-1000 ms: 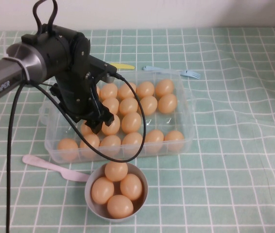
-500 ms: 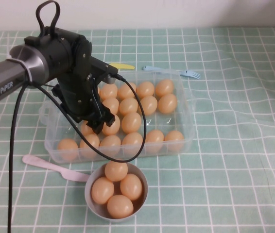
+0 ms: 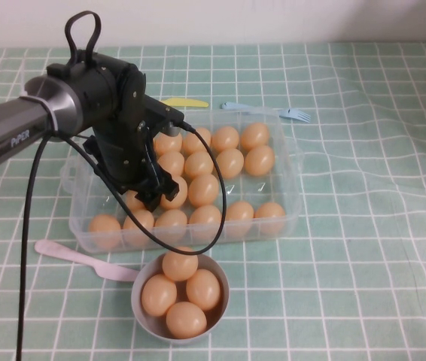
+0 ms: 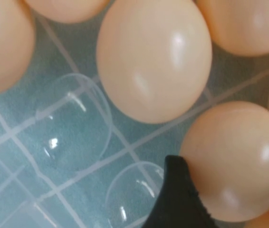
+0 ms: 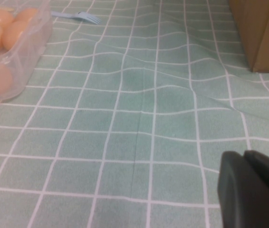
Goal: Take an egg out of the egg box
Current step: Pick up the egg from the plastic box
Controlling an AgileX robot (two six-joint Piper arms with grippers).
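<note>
Here the left gripper [image 3: 156, 197] is down inside the egg box [image 3: 288, 218], jaws spread wide and gripping nothing; in the left wrist view one black fingertip [image 4: 177, 199] touches the egg [image 4: 234, 161], beside empty moulded seats. The box holds many more peach eggs in rows. Near its front edge a grey bowl [image 3: 220, 308] holds four eggs. The right gripper [image 5: 253, 190] is held well above the checked surface [image 5: 139, 118], well apart; it is shut on nothing.
</note>
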